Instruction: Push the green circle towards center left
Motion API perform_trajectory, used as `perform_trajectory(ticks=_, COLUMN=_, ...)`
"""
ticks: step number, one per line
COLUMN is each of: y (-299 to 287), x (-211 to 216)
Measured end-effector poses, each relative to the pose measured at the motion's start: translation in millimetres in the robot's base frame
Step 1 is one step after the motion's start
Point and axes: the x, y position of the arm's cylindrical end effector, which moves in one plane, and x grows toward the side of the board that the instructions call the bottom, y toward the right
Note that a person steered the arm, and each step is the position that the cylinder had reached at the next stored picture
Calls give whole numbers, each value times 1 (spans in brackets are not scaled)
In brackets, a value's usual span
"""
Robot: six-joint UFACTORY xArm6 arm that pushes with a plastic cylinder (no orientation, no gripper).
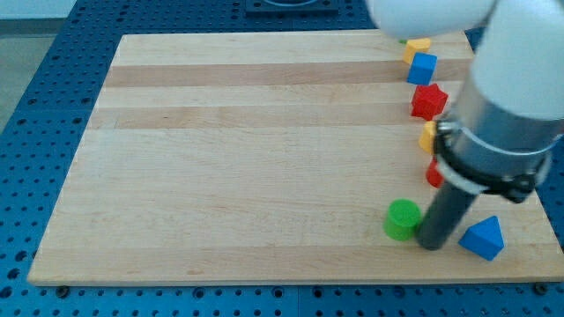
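The green circle (403, 218) lies near the table's (247, 176) bottom-right corner. My tip (432, 244) rests just beside its right side; this end effector is a plain rod without jaws. A blue triangular block (483, 239) sits right of the tip. A red star (429, 101) and blue cube (422, 69) line the right edge.

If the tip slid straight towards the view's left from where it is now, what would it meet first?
My tip sits just right of the green circle, so it would likely meet that first; beyond it the board looks free.
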Motion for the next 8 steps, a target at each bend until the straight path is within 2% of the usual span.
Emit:
perform_trajectory(ticks=1, y=-15, x=-44)
perform_trajectory(ticks=2, y=-19, x=-110)
perform_trajectory(ticks=3, y=-35, x=-113)
perform_trajectory(ticks=6, y=-27, x=-118)
perform_trajectory(ticks=7, y=-4, x=-87)
perform_trajectory(ticks=8, y=-1, x=-82)
